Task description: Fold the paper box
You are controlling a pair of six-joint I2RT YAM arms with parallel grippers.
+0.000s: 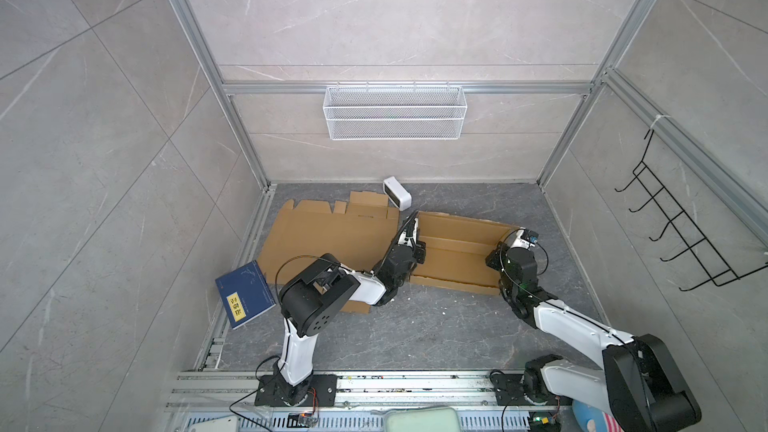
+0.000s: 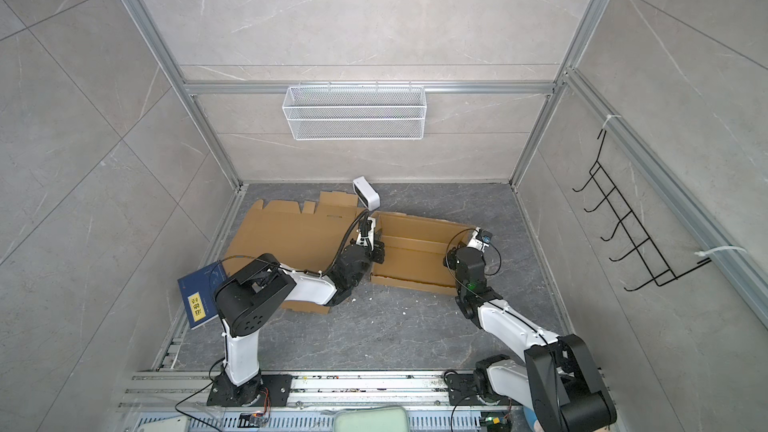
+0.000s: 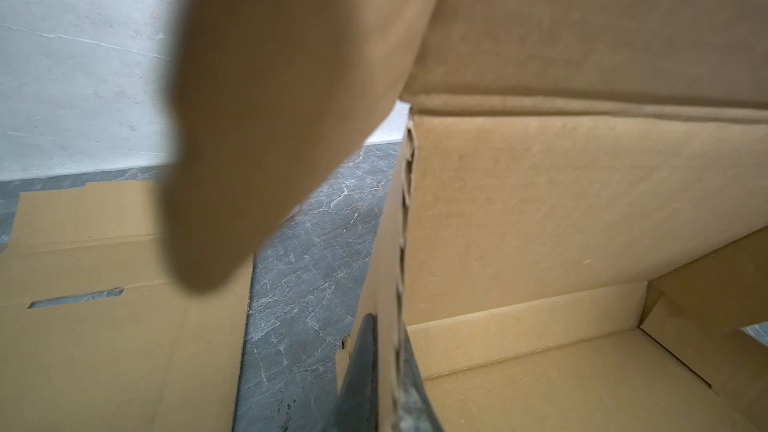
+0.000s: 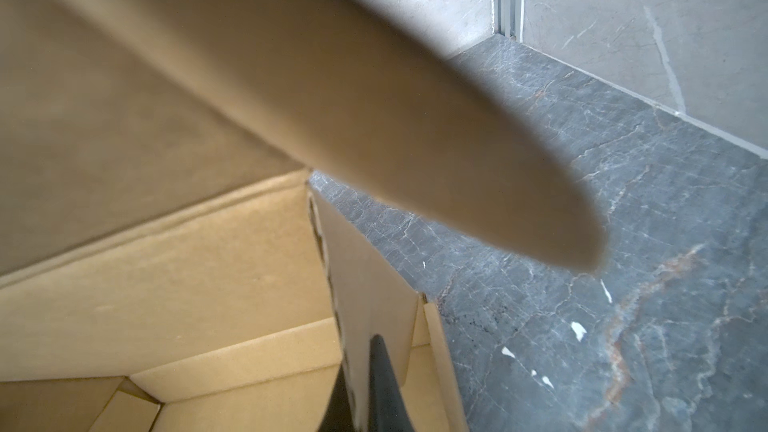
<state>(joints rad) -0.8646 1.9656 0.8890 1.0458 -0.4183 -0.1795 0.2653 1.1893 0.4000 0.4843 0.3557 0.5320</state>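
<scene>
Right now the left pincer (image 3: 388, 351) and right pincer (image 4: 359, 367) each clamp an opposite end of the box (image 1: 457, 261). I'd raise both together, evenly, so no crease buckles.

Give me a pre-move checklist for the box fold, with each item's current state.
1. The left gripper shut on the box's left wall: ok.
2. The right gripper shut on the right wall: ok.
3. Both gripped walls raised off the floor: ok.
4. The flat cardboard sheet apart from the box: ok, bare floor between.
5. The blue book away from the box: ok.
6. The far wall locked in place: cannot tell.
</scene>
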